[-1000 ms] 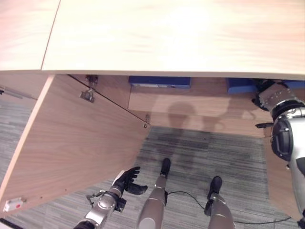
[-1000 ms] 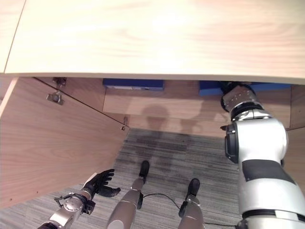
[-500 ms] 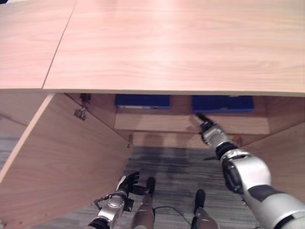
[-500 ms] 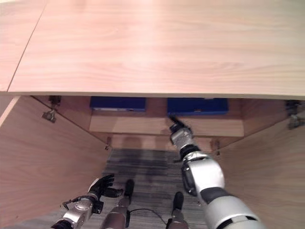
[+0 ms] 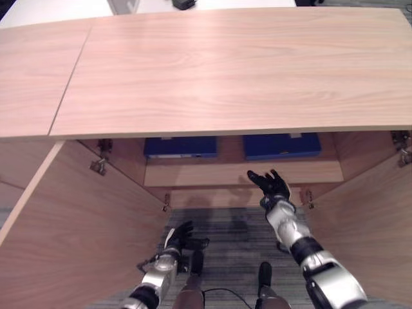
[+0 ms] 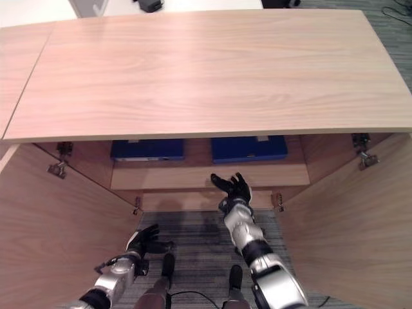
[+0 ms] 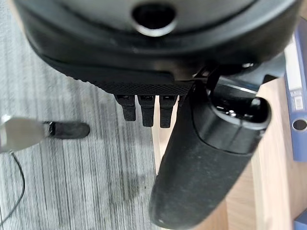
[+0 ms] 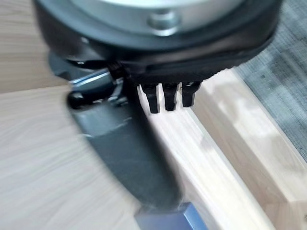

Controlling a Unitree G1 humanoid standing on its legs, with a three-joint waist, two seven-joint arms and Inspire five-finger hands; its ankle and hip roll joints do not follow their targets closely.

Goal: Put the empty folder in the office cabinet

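Two blue folders [image 6: 248, 148] lie on the shelf [image 6: 209, 176] inside the open cabinet [image 5: 225, 77]. The right hand [image 6: 233, 189] hovers empty before the shelf, fingers spread; the left hand [image 6: 145, 241] hangs low, relaxed and empty. Risk: swinging either door [image 6: 351, 219] shut could strike the raised arm.

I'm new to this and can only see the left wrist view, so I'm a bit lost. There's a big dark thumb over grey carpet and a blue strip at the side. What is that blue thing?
Observer: A blue folder lying on the shelf inside the cabinet.
Operator: Is it the only one?
Observer: No, a second blue folder lies beside it on the same shelf.
Operator: Is the cabinet open?
Observer: Yes, both doors, the left door and the right door, stand swung open.
Operator: Where's the other hand?
Observer: The right hand is raised before the shelf, fingers spread, holding nothing.
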